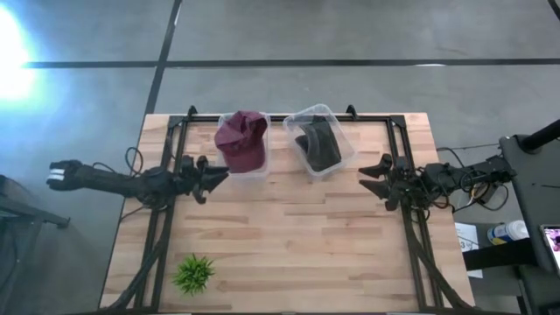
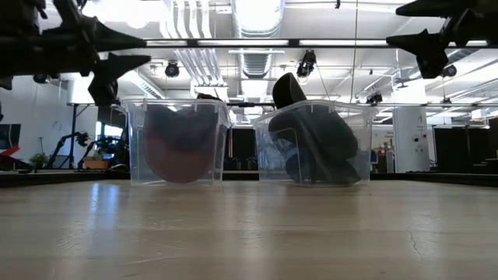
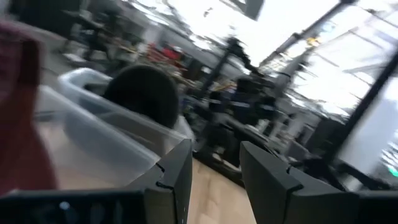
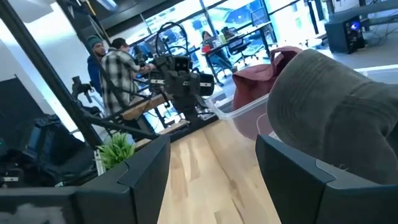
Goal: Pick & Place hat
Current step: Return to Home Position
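A maroon cap (image 1: 242, 138) sits in the left clear bin (image 1: 248, 171) at the table's far side; through the bin wall it shows in the low view (image 2: 179, 148). A dark grey cap (image 1: 318, 144) sits in the right clear bin (image 1: 297, 122), its brim rising above the rim (image 2: 289, 89). My left gripper (image 1: 217, 175) hovers open above the table, just left of the maroon cap's bin. My right gripper (image 1: 372, 175) hovers open, right of the grey cap's bin. The grey cap (image 4: 336, 118) fills the right part of the right wrist view, the maroon cap (image 4: 264, 78) behind it.
A small green artificial plant (image 1: 193, 273) stands near the table's near left corner. Black frame rails (image 1: 166, 157) run along the left, right and far sides. Bare wood (image 1: 297, 236) lies between the bins and the near edge. People (image 4: 118, 62) stand in the room beyond.
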Robot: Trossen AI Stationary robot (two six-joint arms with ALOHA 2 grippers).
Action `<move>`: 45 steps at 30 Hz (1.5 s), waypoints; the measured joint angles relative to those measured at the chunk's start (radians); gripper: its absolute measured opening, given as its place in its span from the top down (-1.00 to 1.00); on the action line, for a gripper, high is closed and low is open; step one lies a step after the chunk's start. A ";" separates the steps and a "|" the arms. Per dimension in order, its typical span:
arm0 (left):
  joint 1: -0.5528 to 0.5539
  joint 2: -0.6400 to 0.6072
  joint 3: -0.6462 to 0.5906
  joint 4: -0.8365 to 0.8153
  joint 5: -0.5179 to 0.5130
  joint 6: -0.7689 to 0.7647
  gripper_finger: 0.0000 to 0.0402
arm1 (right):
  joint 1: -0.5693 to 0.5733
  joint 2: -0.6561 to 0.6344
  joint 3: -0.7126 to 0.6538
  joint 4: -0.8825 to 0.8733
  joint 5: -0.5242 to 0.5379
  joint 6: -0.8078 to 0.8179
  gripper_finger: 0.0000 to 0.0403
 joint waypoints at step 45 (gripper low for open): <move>0.119 -0.498 -0.009 -0.691 0.222 0.316 0.36 | 0.000 0.019 -0.002 -0.007 0.000 -0.004 -0.16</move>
